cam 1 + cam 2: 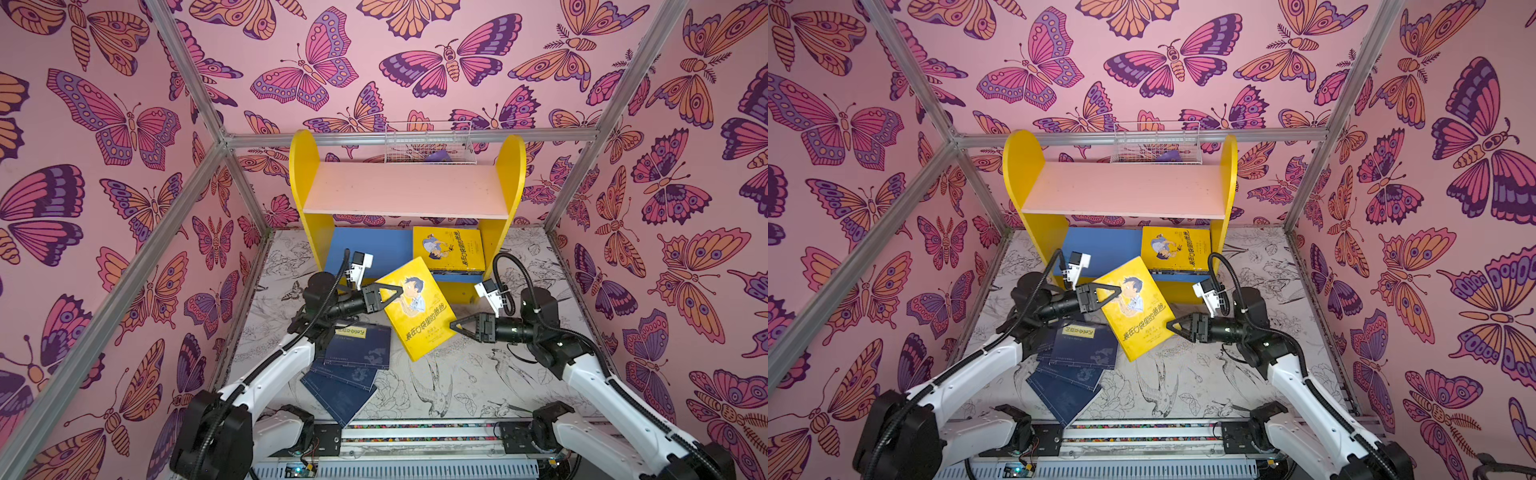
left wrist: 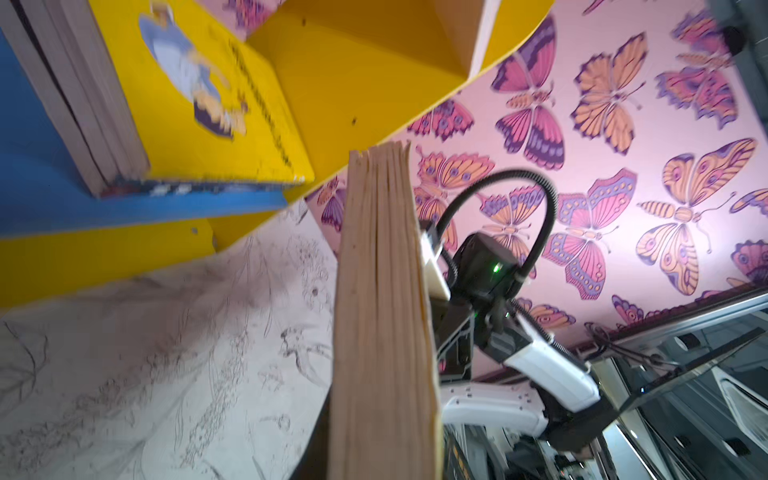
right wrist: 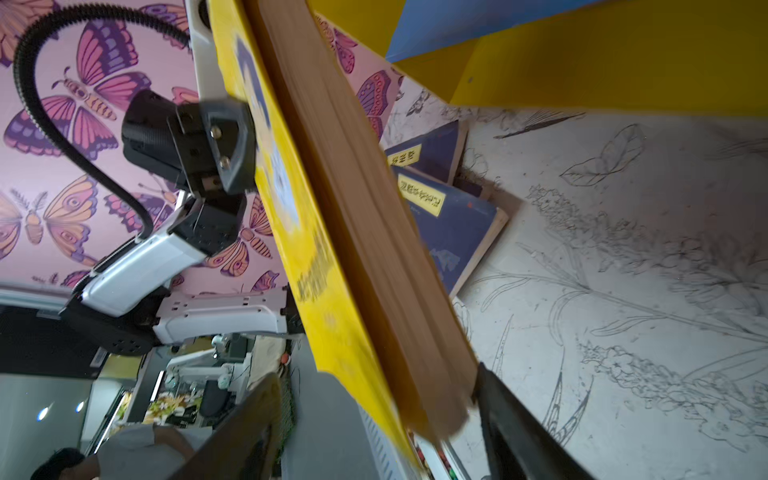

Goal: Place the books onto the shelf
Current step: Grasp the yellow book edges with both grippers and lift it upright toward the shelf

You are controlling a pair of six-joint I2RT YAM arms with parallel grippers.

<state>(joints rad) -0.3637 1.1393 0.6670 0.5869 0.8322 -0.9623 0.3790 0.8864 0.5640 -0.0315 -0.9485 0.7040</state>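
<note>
Pointing lengthwise toward the shelf (image 1: pixel 409 191), the yellow book (image 1: pixel 420 329) tilts cover-up.

My left pincer (image 1: pixel 398 294) is black. The cartoon-boy book (image 1: pixel 419 328) is bright yellow; the navy books (image 1: pixel 357 353) carry yellow labels. The shelf (image 1: pixel 305 174) has yellow sides, pink and blue boards.

On the lower board (image 1: pixel 365 249) of the shelf (image 1: pixel 303 166), at right, lies a stack (image 1: pixel 451 249); before it hangs a tilted book (image 1: pixel 419 328), loose books (image 1: pixel 357 353) lying left.
</note>
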